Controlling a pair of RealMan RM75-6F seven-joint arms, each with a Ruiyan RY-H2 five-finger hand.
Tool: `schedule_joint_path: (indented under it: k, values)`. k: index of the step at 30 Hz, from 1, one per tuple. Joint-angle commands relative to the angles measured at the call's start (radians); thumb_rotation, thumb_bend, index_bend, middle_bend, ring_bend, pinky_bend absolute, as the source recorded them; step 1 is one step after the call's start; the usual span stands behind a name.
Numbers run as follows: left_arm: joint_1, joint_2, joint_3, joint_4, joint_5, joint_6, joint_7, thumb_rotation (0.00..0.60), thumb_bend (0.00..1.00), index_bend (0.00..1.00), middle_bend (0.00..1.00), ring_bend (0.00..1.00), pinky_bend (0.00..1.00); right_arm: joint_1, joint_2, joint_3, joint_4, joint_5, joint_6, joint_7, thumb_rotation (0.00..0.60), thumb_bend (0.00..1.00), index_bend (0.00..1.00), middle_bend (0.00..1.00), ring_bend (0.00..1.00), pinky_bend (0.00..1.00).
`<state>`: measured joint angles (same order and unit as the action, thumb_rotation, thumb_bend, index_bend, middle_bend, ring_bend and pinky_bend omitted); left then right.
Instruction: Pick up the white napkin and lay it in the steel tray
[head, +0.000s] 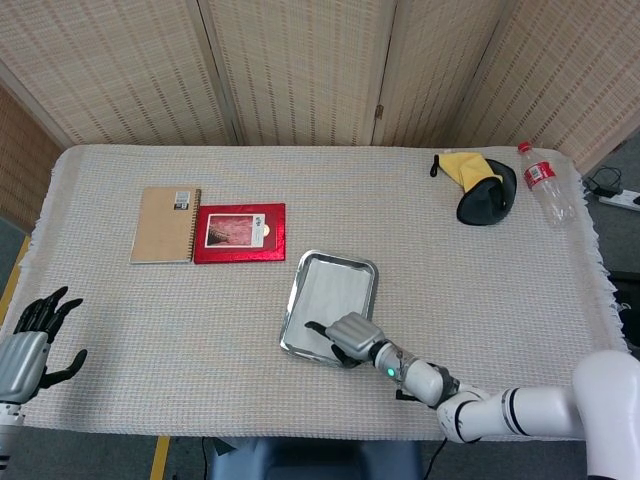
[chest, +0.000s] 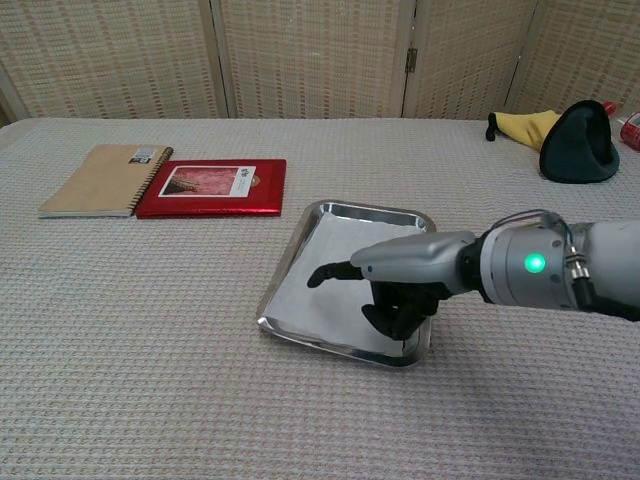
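Now your right hand (chest: 405, 280) hangs over the steel tray (chest: 300, 235), one finger pointing, the rest curled in, holding nothing. White napkin (chest: 325, 265) lies flat inside the tray. Your left hand (head: 30, 345) waits spread at the table edge.

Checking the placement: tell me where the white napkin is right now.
The white napkin lies flat inside the steel tray at table centre, below the red book; the right robot hand hovers over its near half.
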<state>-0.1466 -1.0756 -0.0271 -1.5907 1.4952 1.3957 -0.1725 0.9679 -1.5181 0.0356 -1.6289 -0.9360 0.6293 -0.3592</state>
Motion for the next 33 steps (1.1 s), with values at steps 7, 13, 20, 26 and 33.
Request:
schedule_joint_path:
  k: [7, 13, 20, 26, 33]
  values:
    - [0.004, 0.008, 0.001, -0.001, 0.007, 0.010, -0.015, 0.600, 0.42, 0.16, 0.00, 0.00, 0.00, 0.043, -0.042, -0.030, 0.025, 0.082, 0.019, -0.054, 0.600, 0.86, 0.02, 1.00, 1.00, 1.00]
    - [0.005, 0.008, 0.001, -0.002, 0.007, 0.011, -0.013, 0.600, 0.42, 0.15, 0.00, 0.00, 0.00, 0.061, -0.042, -0.052, 0.028, 0.118, 0.014, -0.069, 0.600, 0.86, 0.02, 1.00, 1.00, 1.00]
    - [0.004, 0.005, 0.000, 0.000, 0.005, 0.011, -0.007, 0.600, 0.42, 0.15, 0.00, 0.00, 0.00, 0.048, -0.024, -0.049, 0.002, 0.086, 0.048, -0.042, 0.600, 0.86, 0.03, 1.00, 1.00, 1.00]
    - [0.004, 0.002, 0.001, 0.000, 0.006, 0.010, 0.003, 0.600, 0.42, 0.15, 0.00, 0.00, 0.00, -0.014, -0.002, -0.021, -0.014, -0.062, 0.102, 0.067, 0.600, 0.85, 0.03, 1.00, 1.00, 1.00]
    - [0.004, 0.000, 0.002, -0.001, 0.007, 0.010, 0.019, 0.600, 0.42, 0.15, 0.00, 0.00, 0.00, -0.198, 0.065, -0.052, -0.050, -0.333, 0.394, 0.189, 0.600, 0.85, 0.01, 0.79, 0.88, 0.83]
